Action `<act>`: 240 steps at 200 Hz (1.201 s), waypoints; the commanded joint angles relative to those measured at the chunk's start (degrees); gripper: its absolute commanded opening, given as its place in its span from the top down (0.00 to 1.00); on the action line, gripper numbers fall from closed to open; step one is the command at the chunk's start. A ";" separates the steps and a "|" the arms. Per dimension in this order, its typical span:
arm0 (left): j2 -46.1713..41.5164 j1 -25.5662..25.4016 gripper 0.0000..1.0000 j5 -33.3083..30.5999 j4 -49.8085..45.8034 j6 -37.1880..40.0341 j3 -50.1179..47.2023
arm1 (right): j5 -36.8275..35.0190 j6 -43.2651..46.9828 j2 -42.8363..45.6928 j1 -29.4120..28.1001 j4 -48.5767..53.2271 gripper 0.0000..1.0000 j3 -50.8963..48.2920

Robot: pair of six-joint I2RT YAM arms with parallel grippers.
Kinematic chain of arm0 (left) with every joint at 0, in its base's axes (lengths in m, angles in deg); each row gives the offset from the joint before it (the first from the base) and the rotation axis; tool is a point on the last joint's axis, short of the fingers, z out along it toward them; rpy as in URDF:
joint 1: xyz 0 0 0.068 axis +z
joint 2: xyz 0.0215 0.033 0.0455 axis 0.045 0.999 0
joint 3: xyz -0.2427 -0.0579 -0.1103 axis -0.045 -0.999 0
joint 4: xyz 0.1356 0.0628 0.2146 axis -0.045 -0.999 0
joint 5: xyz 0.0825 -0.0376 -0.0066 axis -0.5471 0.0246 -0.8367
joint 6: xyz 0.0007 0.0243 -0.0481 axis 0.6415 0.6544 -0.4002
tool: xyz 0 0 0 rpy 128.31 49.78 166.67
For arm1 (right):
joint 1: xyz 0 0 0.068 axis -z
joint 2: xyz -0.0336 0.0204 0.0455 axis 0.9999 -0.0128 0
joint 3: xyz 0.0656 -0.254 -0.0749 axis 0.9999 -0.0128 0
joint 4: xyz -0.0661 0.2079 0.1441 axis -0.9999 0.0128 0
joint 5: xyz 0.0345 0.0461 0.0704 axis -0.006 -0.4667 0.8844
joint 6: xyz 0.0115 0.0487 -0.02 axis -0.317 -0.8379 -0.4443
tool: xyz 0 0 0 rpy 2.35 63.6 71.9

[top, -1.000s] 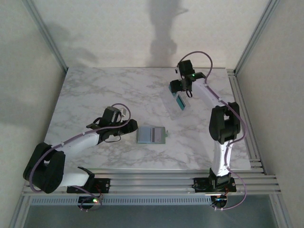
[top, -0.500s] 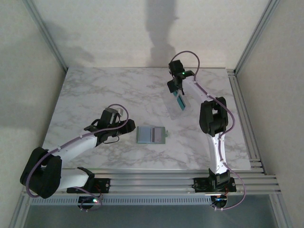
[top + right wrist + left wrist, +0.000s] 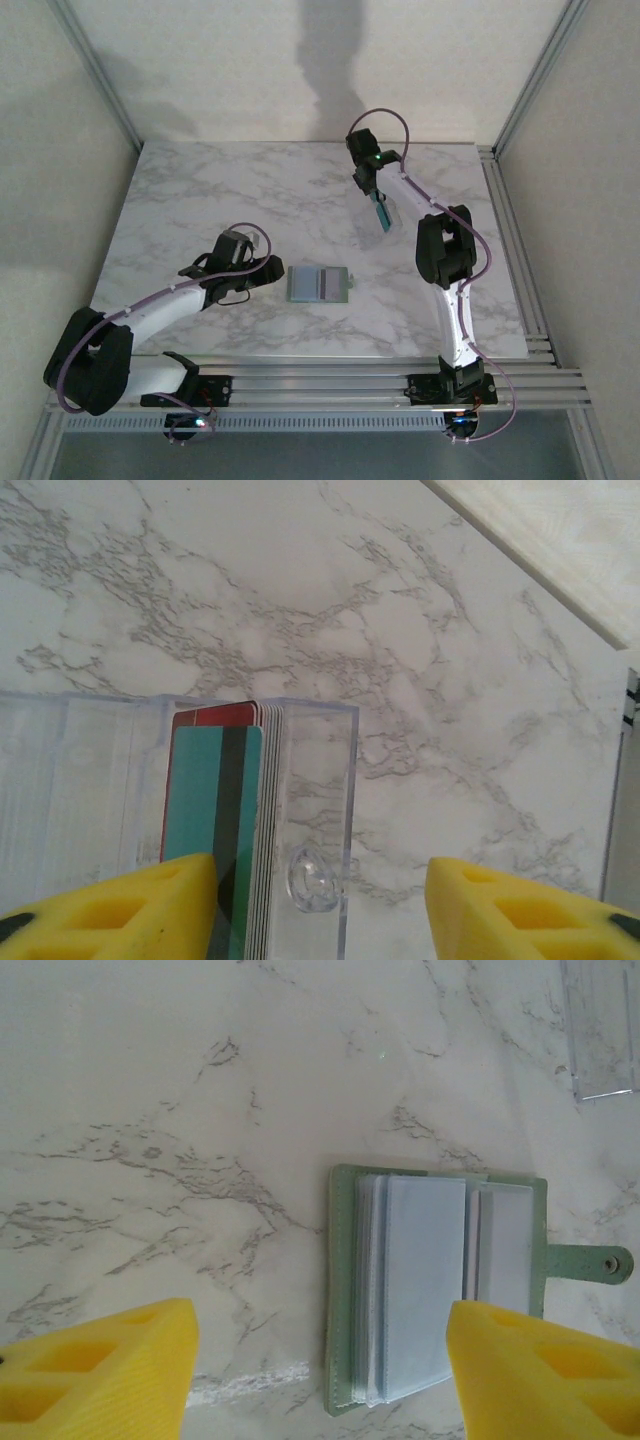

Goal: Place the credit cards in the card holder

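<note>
The card holder (image 3: pixel 319 284) lies open on the marble table, sage green with clear sleeves inside (image 3: pixel 425 1280) and a snap strap (image 3: pixel 598 1263) at its right. My left gripper (image 3: pixel 268 272) hovers just left of it, open (image 3: pixel 320 1380), one yellow finger (image 3: pixel 100 1370) over bare table and the other over the holder's right half. The credit cards (image 3: pixel 215 820) stand stacked on edge in a clear box (image 3: pixel 315 810), a teal card with a dark stripe in front and a red one behind. My right gripper (image 3: pixel 320 910) is open over the box (image 3: pixel 368 236), its left finger (image 3: pixel 110 905) in front of the teal card (image 3: pixel 382 215).
The marble tabletop (image 3: pixel 200 200) ends at metal rails on the right (image 3: pixel 510 230) and at the front (image 3: pixel 330 375). A corner of the clear box (image 3: pixel 600 1030) shows at the top right of the left wrist view. Enclosure walls stand close on all sides.
My right arm has swung left over the card box, and its jaws have narrowed. The left arm and the card holder have stayed put.
</note>
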 commanded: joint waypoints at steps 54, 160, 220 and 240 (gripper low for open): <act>-1.93 0.39 0.34 -1.76 -0.28 1.22 -1.43 | -1.45 0.53 -0.45 -1.93 3.76 0.45 2.95; -0.49 0.39 0.35 0.05 0.00 1.83 0.17 | -6.77 0.05 -5.11 -2.16 6.64 0.43 4.65; -0.79 0.39 0.35 -0.19 0.06 2.10 -0.48 | -12.24 2.59 -3.64 -3.40 2.23 0.48 2.78; -0.85 0.36 0.34 -0.07 0.61 1.74 -1.06 | -13.95 3.21 -3.68 -3.66 2.04 0.52 2.30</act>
